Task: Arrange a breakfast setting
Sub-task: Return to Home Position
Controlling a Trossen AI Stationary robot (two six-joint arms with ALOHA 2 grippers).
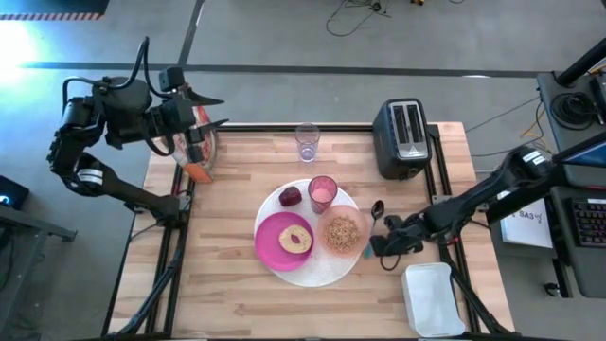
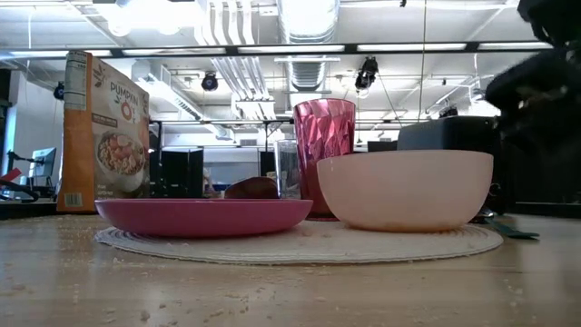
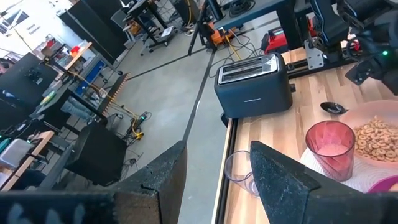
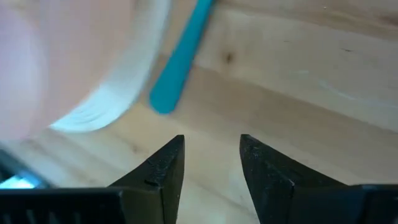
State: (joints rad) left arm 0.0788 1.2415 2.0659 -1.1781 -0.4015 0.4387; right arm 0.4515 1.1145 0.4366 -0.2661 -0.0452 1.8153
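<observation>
While the right gripper [image 4: 211,163] hangs low over the wood with its jaws a modest gap apart and nothing between them, the teal-handled spoon [image 4: 180,59] lies just ahead of the fingertips. Only its handle end shows there, just beside the blurred rim of the round white mat [image 4: 106,102]. At table height the bagel [image 1: 296,239] is hidden behind the rim of the magenta plate [image 2: 204,216], and the cereal [image 1: 343,231] is lost behind the wall of the peach bowl [image 2: 404,189]. On the mat: one plate, one bowl, one pink tumbler [image 1: 322,192], one red fruit [image 1: 290,196]. The left gripper [image 1: 216,112] sits above the cereal box [image 1: 197,142], jaws partly open and empty, with one clear glass [image 3: 239,171] and one toaster [image 3: 255,84] beyond its tips.
</observation>
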